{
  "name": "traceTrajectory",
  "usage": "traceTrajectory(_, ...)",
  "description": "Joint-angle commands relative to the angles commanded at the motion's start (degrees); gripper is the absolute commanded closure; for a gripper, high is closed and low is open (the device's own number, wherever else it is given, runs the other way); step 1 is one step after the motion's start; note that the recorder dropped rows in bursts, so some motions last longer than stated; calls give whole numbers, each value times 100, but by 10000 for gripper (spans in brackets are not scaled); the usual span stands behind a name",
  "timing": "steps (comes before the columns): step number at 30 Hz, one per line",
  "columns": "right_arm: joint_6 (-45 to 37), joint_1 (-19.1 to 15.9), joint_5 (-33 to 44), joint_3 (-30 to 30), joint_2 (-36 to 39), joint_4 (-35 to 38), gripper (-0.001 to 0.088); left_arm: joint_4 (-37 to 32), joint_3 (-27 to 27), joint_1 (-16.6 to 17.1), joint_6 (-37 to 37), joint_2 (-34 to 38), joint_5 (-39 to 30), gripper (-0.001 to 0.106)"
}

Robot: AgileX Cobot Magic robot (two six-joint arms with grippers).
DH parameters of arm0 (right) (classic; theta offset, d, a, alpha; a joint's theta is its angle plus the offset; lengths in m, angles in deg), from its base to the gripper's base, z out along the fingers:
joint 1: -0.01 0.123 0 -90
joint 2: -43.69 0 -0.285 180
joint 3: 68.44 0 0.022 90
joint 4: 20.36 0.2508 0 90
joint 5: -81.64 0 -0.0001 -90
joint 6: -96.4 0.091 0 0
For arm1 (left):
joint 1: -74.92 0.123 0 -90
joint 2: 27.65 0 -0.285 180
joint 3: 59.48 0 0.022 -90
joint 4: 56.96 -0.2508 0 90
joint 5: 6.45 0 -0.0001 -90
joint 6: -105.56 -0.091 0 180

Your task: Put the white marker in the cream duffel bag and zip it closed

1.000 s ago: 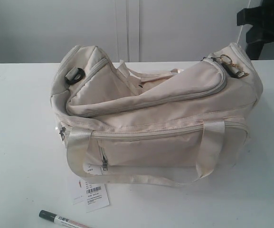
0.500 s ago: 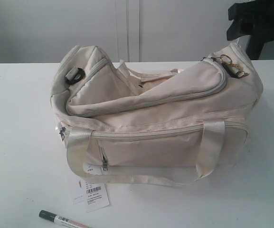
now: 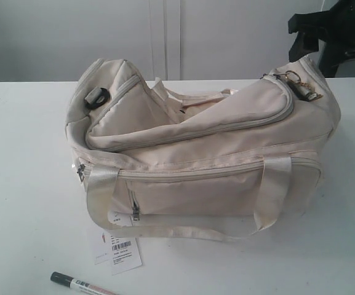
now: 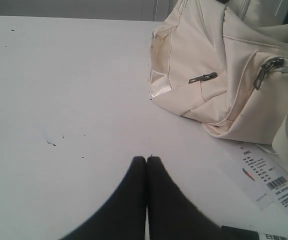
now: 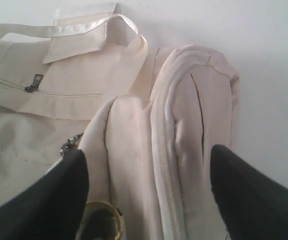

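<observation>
Marker [image 3: 82, 283] lies on the counter [image 3: 23, 184] at the near edge of the exterior view, left of centre, dark cap pointing left. It is outside the bag [image 3: 214, 166], near the white barcode tag [image 3: 123, 253] that hangs off the bag's front and not touching it. The bag sits in the middle of the counter with its curved top zip undone, the flap sagging so that the opening gapes along the top. The zip pull [image 3: 300, 86] with its ring rests at the bag's right end. One glossy handle [image 3: 269, 190] loops down over the front pocket, whose zip looks closed. My left tool [image 4: 146, 159] has its two dark fingers pressed together with nothing between them, above bare counter off the bag's left end. The tag and the tip of the marker's cap show at the edge of that wrist view. My right tool [image 5: 147, 150] stands wide, holding nothing, one finger on either side of the bag's rounded right end. From the exterior view it is above and behind that end — I cannot tell whether it touches the fabric.
</observation>
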Motion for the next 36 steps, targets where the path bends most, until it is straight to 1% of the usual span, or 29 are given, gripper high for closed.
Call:
traceTrajectory(5,161,0,-60,94,200,27,234,239,0,0,606,0,0,1053)
traceTrajectory(12,257,0,21,94,343,96,257,239,0,0,635,0,0,1053)
traceTrajectory(13,257,0,21,94,343,96,291,239,0,0,635,0,0,1053)
traceTrajectory(15,257,0,34,94,343,96,407,251,0,0,636,0,0,1053)
traceTrajectory(19,257,0,10,94,343,96,793,303,0,0,709,0,0,1053)
traceTrajectory(20,257,0,-4,94,343,96,869,318,0,0,831,0,12,1053)
traceTrajectory(26,235,0,20,94,343,96,868,471,0,0,1568,0,123,1053)
traceTrajectory(29,235,0,95,94,343,96,868,471,0,0,1720,0,372,1053)
traceTrajectory(33,200,0,287,94,343,96,868,678,0,0,2270,0,847,1053)
traceTrajectory(36,39,0,411,94,332,110,868,701,22,0,2448,0,938,1053)
